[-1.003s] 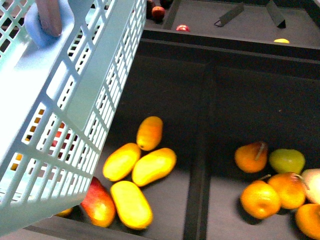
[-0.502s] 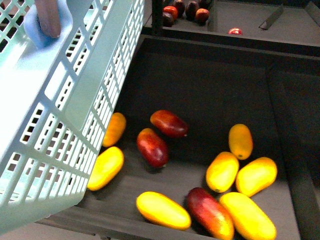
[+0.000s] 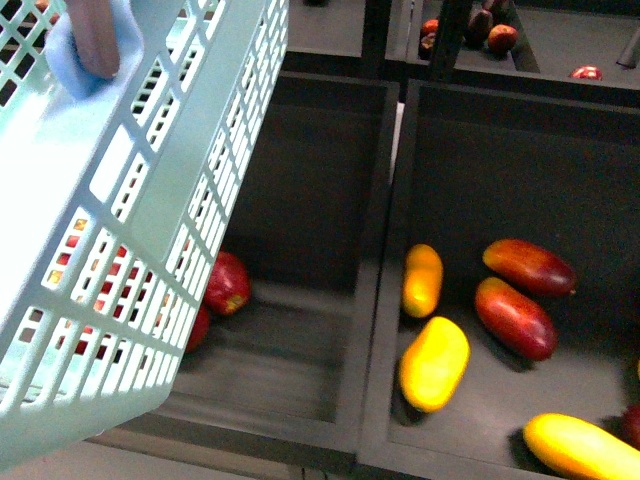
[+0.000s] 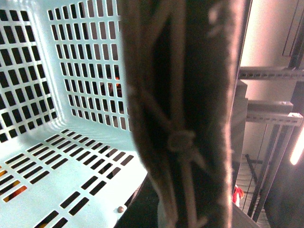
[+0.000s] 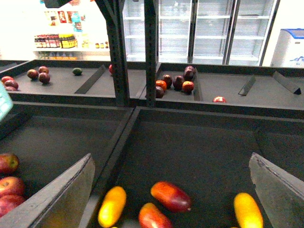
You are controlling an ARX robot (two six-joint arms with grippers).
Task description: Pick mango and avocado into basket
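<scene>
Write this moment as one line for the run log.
basket: tilted, at left | mango: lying in bin, not picked | right gripper: open, empty

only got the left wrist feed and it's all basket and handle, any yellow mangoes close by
observer: Yes. The front view shows three in the right-hand bin. One yellow mango lies near that bin's left wall, with two red mangoes beside it.
operator: is the right gripper free
observer: The right gripper is open and empty, and it hangs over that same bin.
operator: any avocado
observer: Possibly. The right wrist view shows a small dark green fruit in a far bin at the back, too small to be sure.
</scene>
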